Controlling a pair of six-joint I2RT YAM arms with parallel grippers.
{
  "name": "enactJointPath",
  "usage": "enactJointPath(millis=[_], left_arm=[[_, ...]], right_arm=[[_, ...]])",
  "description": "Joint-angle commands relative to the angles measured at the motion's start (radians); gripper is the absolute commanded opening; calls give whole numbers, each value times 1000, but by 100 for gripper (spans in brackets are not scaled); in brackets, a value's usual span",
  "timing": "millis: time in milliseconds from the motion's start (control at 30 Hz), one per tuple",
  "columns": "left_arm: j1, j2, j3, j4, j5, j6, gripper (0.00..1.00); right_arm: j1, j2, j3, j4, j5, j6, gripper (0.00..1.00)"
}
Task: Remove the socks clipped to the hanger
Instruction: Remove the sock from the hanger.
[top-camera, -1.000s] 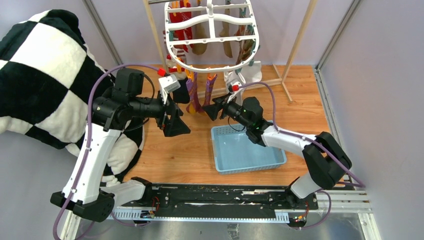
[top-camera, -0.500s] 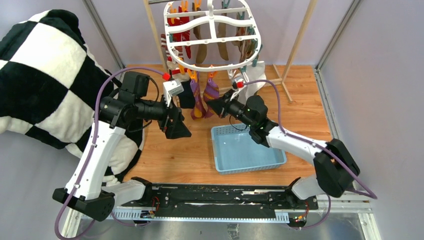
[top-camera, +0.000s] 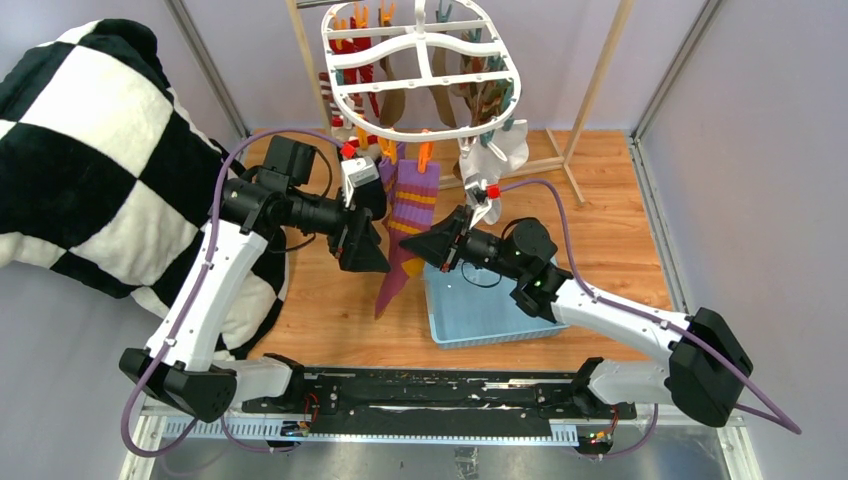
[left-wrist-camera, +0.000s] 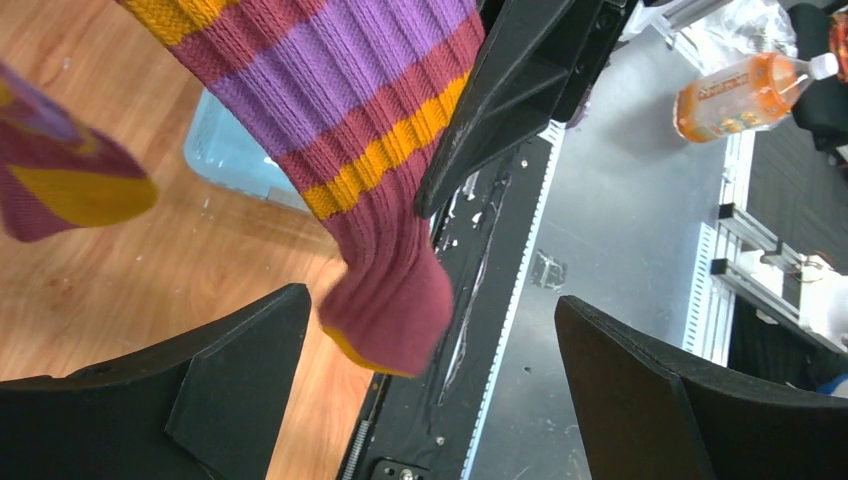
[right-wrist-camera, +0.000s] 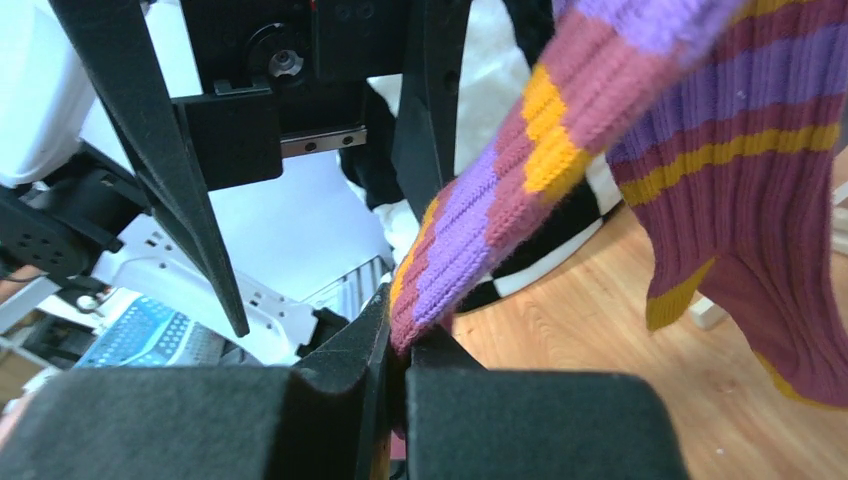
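Note:
The white oval hanger (top-camera: 420, 70) hangs at the back with several socks clipped under its rim: red (top-camera: 335, 88), brown (top-camera: 405, 100), white (top-camera: 497, 150). A purple, maroon and orange striped sock (top-camera: 412, 205) hangs from an orange clip (top-camera: 425, 156) at the near rim. My right gripper (top-camera: 414, 243) is shut on the middle of this sock (right-wrist-camera: 500, 220), which stretches taut from its jaws (right-wrist-camera: 400, 345). My left gripper (top-camera: 368, 250) stands wide open just left of it; the sock's loose end (left-wrist-camera: 385, 320) dangles between its fingers (left-wrist-camera: 230, 380) without touching them. A second striped sock (right-wrist-camera: 740, 200) hangs behind.
A light blue tray (top-camera: 555, 318) sits on the wooden floor under my right arm. The black-and-white checked blanket (top-camera: 90, 150) fills the left side. A light wooden rack (top-camera: 592, 95) holds the hanger. An orange bottle (left-wrist-camera: 745, 85) lies beyond the table's near edge.
My right gripper has closed on the striped sock and drawn it toward the near side. The hanger has barely moved. The left arm has shifted slightly right, still open.

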Motion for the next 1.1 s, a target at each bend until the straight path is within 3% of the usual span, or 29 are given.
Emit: enactJointPath(millis=[0,333,533,800,867,933,1067], left_arm=[[-4,6,5,-3,92,30,100],[-4,-1,-46,-5,169,87,100],[-4,43,-27,-6,137,127,100],[-9,68,-34,-9,227,124,99],[-10,70,-52,-11,237,121,91],[-10,75,-60,-10,241,114,77],[-10,76,-48,-9,251,107,31]], right_arm=[[21,-4,-28,139,-57,133,0],[21,74,1,331,-133,334,0],[24,92,8,373,-156,396,0],[26,110,25,393,-138,449,0],[29,125,28,413,-136,466,0],[30,136,27,420,-125,477,2],[28,129,26,382,-93,461,8]])
